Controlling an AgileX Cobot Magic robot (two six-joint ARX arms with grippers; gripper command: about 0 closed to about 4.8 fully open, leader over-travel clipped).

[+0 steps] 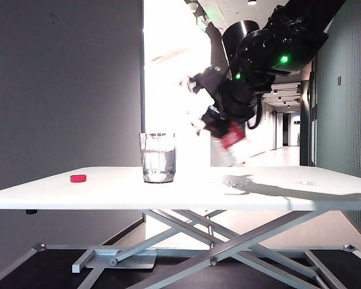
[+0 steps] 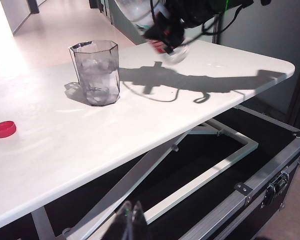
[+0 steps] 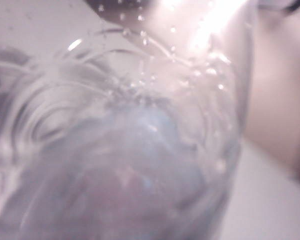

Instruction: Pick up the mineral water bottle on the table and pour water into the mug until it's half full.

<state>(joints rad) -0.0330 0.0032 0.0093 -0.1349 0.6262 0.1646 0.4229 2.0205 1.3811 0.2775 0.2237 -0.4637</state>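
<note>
My right gripper (image 1: pixel 221 117) hangs above the table (image 1: pixel 301 194), to the right of the mug, shut on the mineral water bottle (image 1: pixel 231 138). The bottle is tilted and blurred, its red label showing below the fingers. In the right wrist view the clear, wet bottle (image 3: pixel 130 150) fills the picture and hides the jaws. The mug (image 1: pixel 157 158) is a clear tumbler standing upright with water in it; the left wrist view shows the mug (image 2: pixel 95 72) apart from the bottle (image 2: pixel 171 50). My left gripper (image 2: pixel 131 220) is shut and empty, higher than the table top.
A small red cap (image 1: pixel 78 178) lies on the table left of the mug, also the cap (image 2: pixel 4 129) in the left wrist view. Grey crossed legs (image 1: pixel 216 238) stand under the table. A black case with metal latches (image 2: pixel 272 190) sits on the floor.
</note>
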